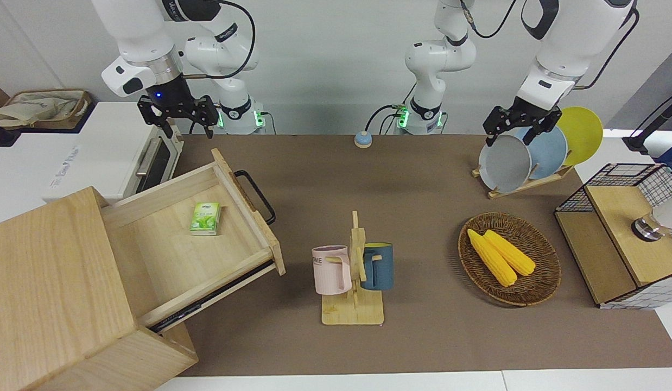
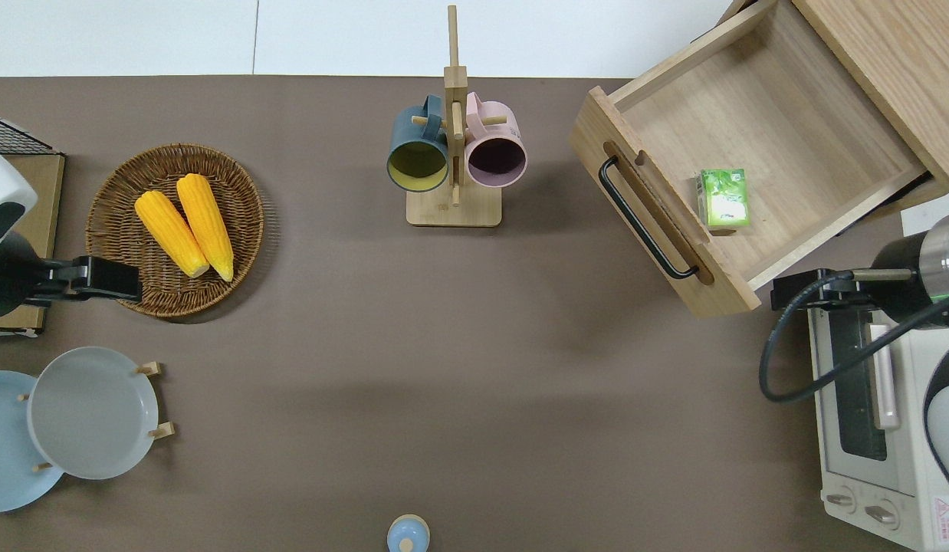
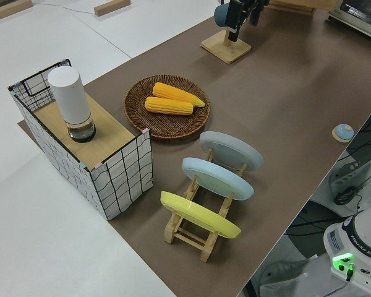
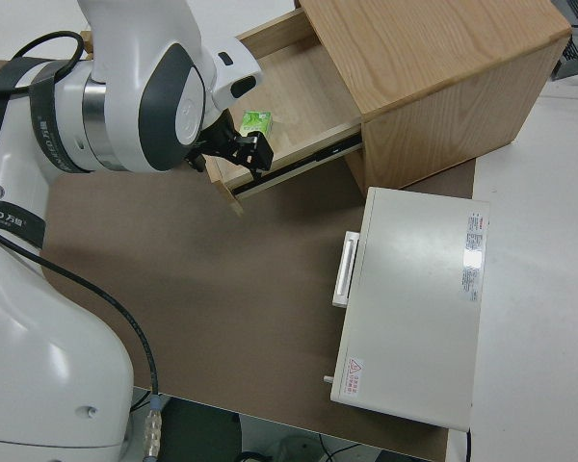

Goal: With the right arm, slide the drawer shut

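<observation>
On the brown table (image 1: 423,228) the drawer (image 1: 168,244) is fully out w/ a green packet (image 1: 205,218) inside — right gripper (image 1: 177,115) open, empty, hovering by the toaster oven (image 1: 113,157) — push not yet begun.

Open drawer (image 1: 189,239) with green packet (image 1: 205,218), right gripper (image 1: 177,113) above toaster oven (image 1: 119,157).

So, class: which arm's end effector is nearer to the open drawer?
Right. The right end effector hangs by the corner of the drawer, over the toaster oven. The left arm is parked at the table's opposite end.
</observation>
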Robot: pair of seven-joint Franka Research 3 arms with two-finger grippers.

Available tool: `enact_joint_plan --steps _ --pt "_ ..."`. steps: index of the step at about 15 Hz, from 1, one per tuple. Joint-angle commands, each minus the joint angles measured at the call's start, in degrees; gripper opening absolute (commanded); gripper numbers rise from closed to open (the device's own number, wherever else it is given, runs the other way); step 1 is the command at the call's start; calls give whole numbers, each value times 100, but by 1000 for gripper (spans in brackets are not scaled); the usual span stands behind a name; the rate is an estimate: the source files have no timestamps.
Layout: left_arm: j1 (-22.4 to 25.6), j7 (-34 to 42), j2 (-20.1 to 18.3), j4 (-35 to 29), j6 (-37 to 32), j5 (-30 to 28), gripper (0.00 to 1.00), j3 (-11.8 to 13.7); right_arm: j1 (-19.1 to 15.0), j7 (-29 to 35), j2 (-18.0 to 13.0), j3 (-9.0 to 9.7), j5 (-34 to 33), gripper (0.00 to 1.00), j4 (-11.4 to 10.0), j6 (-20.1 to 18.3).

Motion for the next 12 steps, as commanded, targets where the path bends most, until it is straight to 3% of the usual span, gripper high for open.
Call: enact_joint_plan --steps 1,12 --pt "-27 31 -42 4 -27 74 998 12 36 150 -58 23 184 985 -83 102" --pt "-27 40 -42 4 -35 74 998 21 37 484 -58 23 141 966 -13 84"
